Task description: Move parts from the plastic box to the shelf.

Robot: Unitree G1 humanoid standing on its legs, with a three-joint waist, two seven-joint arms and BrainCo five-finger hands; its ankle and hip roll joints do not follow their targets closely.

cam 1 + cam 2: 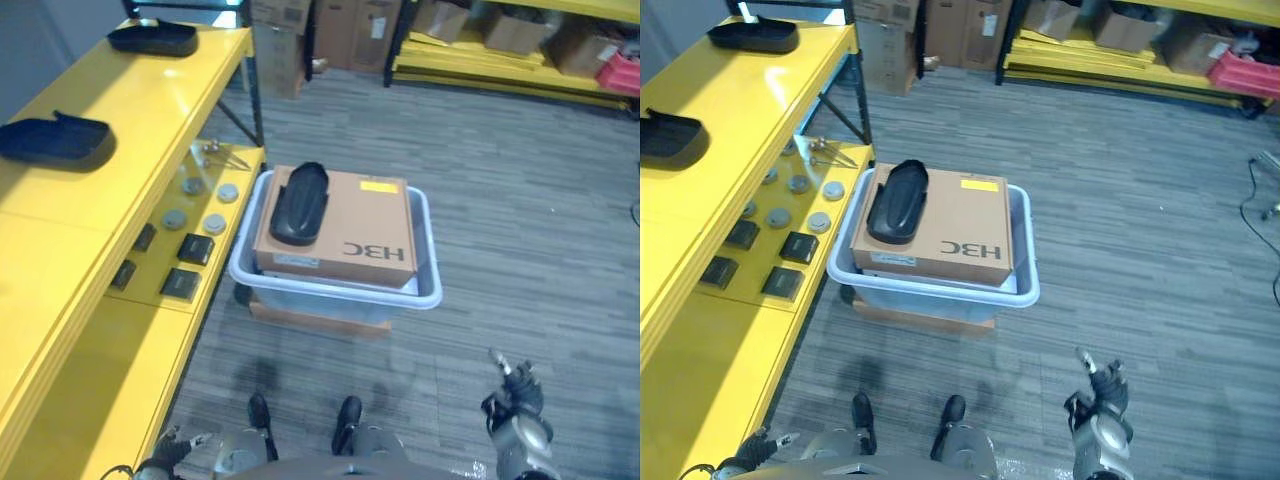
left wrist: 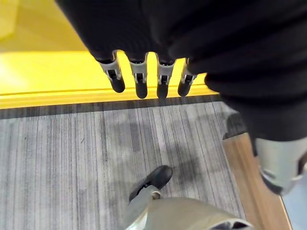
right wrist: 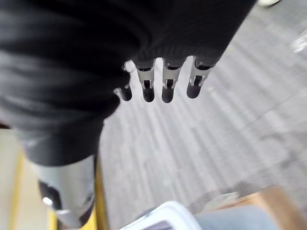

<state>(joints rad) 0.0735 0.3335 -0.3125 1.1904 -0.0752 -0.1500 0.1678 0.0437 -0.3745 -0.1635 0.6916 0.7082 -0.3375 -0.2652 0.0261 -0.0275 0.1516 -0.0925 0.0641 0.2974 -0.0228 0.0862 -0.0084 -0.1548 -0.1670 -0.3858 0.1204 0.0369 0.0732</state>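
Judging by two black parts point(image 1: 55, 142) on the yellow shelf point(image 1: 150, 100) at upper left, one part point(image 1: 299, 202) remains on the cardboard box point(image 1: 350, 230) mid-frame, my left hand point(image 2: 139, 76) and right hand point(image 3: 163, 81) relaxed, empty.

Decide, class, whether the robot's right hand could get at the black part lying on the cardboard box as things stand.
Probably yes. The right hand hangs open and empty, low beside the plastic box. The black part lies uncovered on top of the cardboard box, nothing between them; it would have to reach forward and across.
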